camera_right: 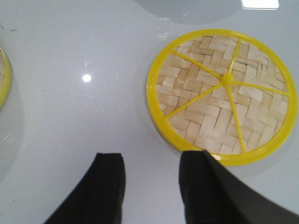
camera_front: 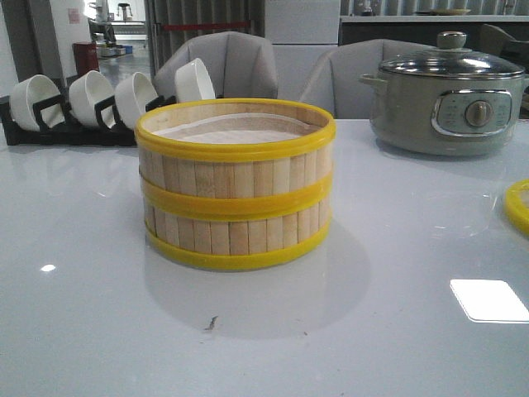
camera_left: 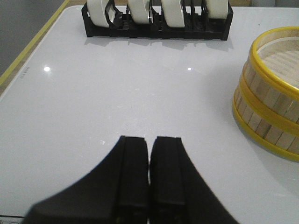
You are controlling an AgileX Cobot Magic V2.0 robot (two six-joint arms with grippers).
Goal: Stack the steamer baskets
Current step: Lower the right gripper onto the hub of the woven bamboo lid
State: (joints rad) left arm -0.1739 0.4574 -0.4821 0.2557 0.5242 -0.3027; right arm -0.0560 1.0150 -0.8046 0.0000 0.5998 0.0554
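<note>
Two steamer baskets [camera_front: 235, 184] stand stacked at table [camera_front: 99, 331] centre; both grippers are empty.

Only the right wrist view shows the whole woven lid [camera_right: 223, 95] with yellow rim and spokes, lying flat just beside the right gripper [camera_right: 152, 186], whose jaws are parted and hold nothing. Only the left wrist view shows the left gripper [camera_left: 149, 179], jaws closed together, empty, well apart from the stack. From the stack, the bowl rack [camera_front: 74, 116] sits at 10 o'clock and the electric pot [camera_front: 446, 103] at 2 o'clock. Basket walls are pale vertical slats with yellow bands; a pale liner shows inside.
</note>
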